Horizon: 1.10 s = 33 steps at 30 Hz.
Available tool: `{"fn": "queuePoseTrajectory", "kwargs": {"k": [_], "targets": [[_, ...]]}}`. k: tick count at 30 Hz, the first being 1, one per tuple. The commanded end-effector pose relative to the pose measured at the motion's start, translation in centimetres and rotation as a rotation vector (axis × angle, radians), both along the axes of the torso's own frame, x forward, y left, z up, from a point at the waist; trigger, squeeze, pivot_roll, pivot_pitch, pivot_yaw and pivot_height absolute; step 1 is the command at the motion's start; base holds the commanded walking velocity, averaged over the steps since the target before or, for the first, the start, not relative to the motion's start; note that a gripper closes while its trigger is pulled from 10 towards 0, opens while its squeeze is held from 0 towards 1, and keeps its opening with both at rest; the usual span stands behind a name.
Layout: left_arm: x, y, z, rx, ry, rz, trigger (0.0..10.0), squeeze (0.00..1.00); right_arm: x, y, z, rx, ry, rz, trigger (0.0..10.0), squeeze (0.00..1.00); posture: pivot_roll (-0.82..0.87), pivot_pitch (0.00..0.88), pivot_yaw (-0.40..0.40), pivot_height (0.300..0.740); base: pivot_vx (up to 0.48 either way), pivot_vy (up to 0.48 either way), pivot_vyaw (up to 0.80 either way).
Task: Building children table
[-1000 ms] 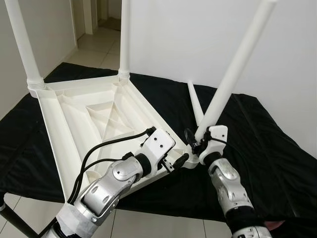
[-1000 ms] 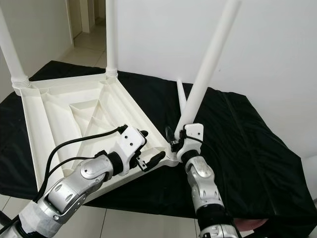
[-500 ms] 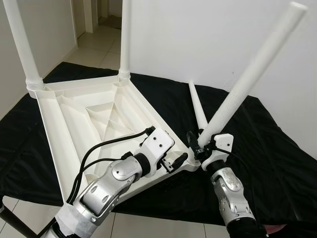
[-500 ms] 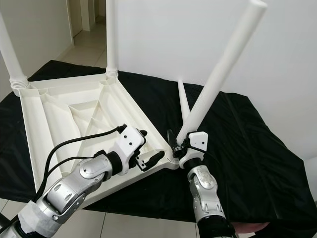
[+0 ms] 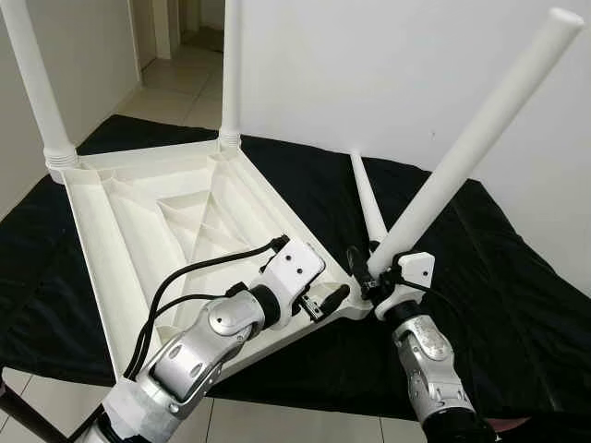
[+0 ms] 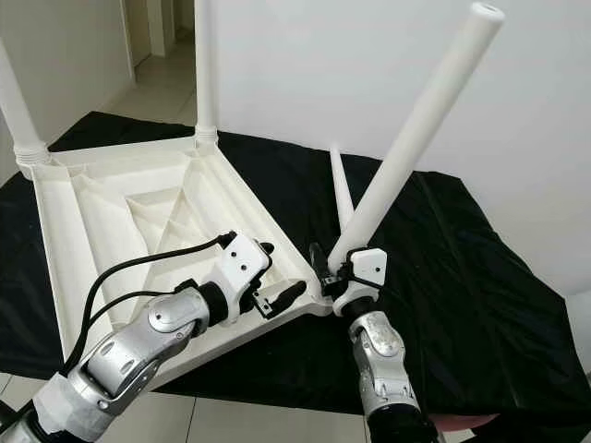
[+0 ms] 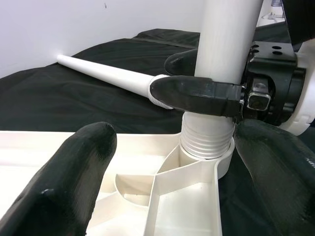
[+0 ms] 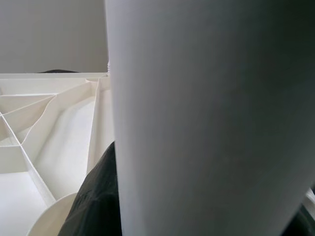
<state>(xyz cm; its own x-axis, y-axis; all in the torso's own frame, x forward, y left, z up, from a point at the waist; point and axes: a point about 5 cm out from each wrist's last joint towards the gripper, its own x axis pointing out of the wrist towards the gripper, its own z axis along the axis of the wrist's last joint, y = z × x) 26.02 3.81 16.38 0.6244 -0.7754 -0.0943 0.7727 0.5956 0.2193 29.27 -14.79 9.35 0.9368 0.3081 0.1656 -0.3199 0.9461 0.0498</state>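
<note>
The white children's table top [image 5: 138, 212] lies upside down on black cloth. Two white legs [image 5: 37, 83] [image 5: 231, 65] stand upright in its far corners. My right gripper [image 5: 369, 269] is shut on a third leg [image 5: 471, 138], which leans steeply to the right. Its threaded end [image 7: 206, 135] sits in the near right corner socket [image 7: 224, 164]. My left gripper [image 5: 330, 300] is open at that same corner, its fingers [image 7: 74, 182] spread to either side of the rim. A fourth leg [image 5: 367, 203] lies loose on the cloth behind the corner.
The black cloth [image 5: 517, 277] covers the whole work surface and drops off at the front edge. A white wall rises close behind. A doorway and tiled floor [image 5: 175, 83] lie at the far left.
The leg in my right gripper has tilted further to the right and lower, with its end staying at the corner socket. My left arm has held still.
</note>
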Motion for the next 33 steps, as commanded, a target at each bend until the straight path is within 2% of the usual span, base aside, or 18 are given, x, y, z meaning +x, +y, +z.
{"fn": "queuePoseTrajectory", "kwargs": {"k": [1,8,13,15,22,29,33], "targets": [[-0.6,-0.4,0.3,0.013,0.003,-0.092,10.0,0.00,-1.8,-0.1,-4.5,-0.029,0.211,0.016,10.0,0.00,0.05,0.000,-0.110,0.740,0.000,0.000,0.00],[-0.6,-0.4,0.3,0.015,0.003,-0.093,10.0,0.00,-1.7,-0.1,-4.8,-0.032,0.248,0.008,10.0,0.00,0.04,0.000,-0.108,0.740,0.000,0.000,0.00],[-0.6,-0.4,0.3,0.015,0.002,-0.096,10.0,0.00,-0.7,-0.5,-5.4,-0.109,0.356,-0.016,10.0,0.00,0.04,0.000,-0.105,0.740,0.000,0.000,0.00],[-0.6,-0.4,0.3,0.016,0.001,-0.096,10.0,0.00,-0.5,-0.5,-5.5,-0.121,0.369,-0.018,10.0,0.00,0.04,0.000,-0.104,0.740,0.000,0.000,0.00],[-0.5,-0.5,0.4,0.016,-0.002,-0.097,10.0,0.00,0.6,-1.0,-5.1,-0.066,0.417,-0.035,10.0,0.00,0.04,0.000,-0.109,0.740,0.000,0.000,0.00],[-0.6,-0.6,0.4,0.014,-0.006,-0.096,10.0,0.00,0.4,-1.4,-5.5,-0.030,0.428,-0.070,10.0,0.00,0.05,0.000,-0.114,0.740,0.000,0.000,0.00],[-0.6,-0.6,0.4,0.017,-0.008,-0.097,10.0,0.00,-0.2,-1.1,-5.8,-0.028,0.413,-0.081,10.0,0.00,0.05,0.000,-0.113,0.740,0.000,0.000,0.00]]}}
